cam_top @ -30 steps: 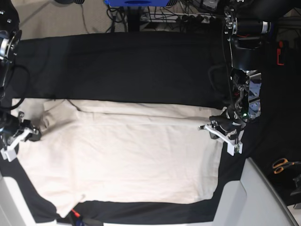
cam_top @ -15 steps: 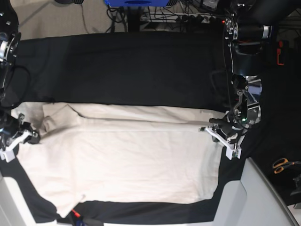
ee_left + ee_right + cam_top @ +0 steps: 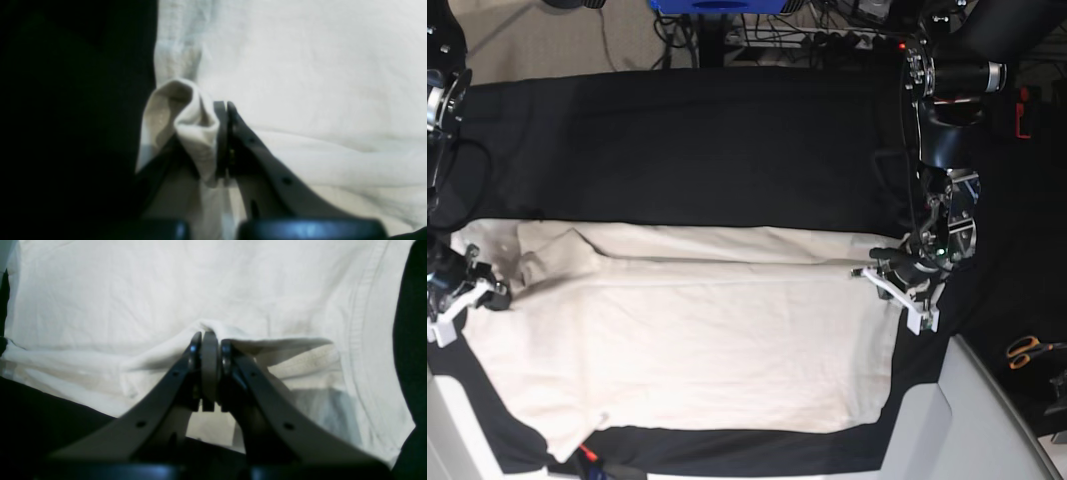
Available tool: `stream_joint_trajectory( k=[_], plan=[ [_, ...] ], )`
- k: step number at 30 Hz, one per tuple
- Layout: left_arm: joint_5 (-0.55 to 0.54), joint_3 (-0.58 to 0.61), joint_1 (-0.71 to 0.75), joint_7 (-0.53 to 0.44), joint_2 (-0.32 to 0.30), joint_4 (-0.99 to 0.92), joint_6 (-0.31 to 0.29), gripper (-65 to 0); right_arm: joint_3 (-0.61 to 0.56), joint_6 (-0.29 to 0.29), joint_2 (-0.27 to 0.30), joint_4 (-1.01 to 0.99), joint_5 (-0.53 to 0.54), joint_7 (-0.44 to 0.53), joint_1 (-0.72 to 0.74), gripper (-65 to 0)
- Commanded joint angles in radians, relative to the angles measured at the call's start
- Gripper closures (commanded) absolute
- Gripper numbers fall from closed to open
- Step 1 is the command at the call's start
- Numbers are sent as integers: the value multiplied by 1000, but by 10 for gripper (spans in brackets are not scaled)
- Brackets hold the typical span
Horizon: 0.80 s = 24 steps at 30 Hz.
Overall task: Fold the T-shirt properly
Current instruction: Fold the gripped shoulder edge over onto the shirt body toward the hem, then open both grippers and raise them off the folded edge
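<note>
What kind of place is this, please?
Probably a robotics lab: a T-shirt lies on a black-covered table, cables run along the floor behind, and orange-handled scissors lie beside it.

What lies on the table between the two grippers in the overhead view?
In the base view, only the T-shirt lies between the right gripper and the left gripper, spread over the black table.

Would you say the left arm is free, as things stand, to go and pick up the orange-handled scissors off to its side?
Probably not yet. The left gripper is shut on the T-shirt edge, so it would have to let go first. The scissors lie in the open beside it, nothing visibly between them.
</note>
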Motion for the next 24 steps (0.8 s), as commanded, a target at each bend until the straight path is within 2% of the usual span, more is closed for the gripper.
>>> stream_joint_trajectory(
  k=[1, 4, 6, 7, 10, 12, 14, 16, 18, 20, 22, 24],
  plan=[
    [-5, 9, -38, -27, -15, 17, 3, 0, 4, 8, 21, 13, 17, 42, 31, -8],
    [-5, 92, -47, -27, -20, 17, 7, 0, 11, 8, 21, 13, 17, 68, 28, -15],
    [-8, 121, -47, -29, -30, 23, 7, 0, 13, 8, 21, 13, 18, 70, 27, -75],
    [-13, 113, -49, -41, -30, 23, 7, 0, 14, 8, 21, 13, 20, 70, 27, -132],
    [-16, 56, -50, -104, -30, 23, 7, -260, 16, 8, 21, 15, 23, 70, 25, -312],
    [-16, -8, -50, -124, -30, 25, 7, -410, 54, 8, 21, 21, 23, 70, 19, -404],
    [-16, -89, -44, -119, -30, 60, 7, -510, 139, 8, 21, 41, 23, 65, -3, -417],
    [-16, -164, -27, -118, -24, 125, 7, -561, 218, 8, 13, 98, 23, 39, -41, -408],
    [-17, -227, 34, -98, -24, 215, 7, -576, 324, 8, -24, 196, 23, -22, -92, -395],
    [-25, -261, 100, -36, -24, 319, 4, -576, 446, 8, -70, 296, 23, -96, -162, -384],
    [-83, -260, 200, 16, -27, 408, 3, -576, 558, 8, -140, 394, 23, -177, -207, -383],
    [-164, -247, 306, 25, -30, 487, 3, -576, 673, 8, -202, 437, 20, -269, -233, -383]
  ],
)
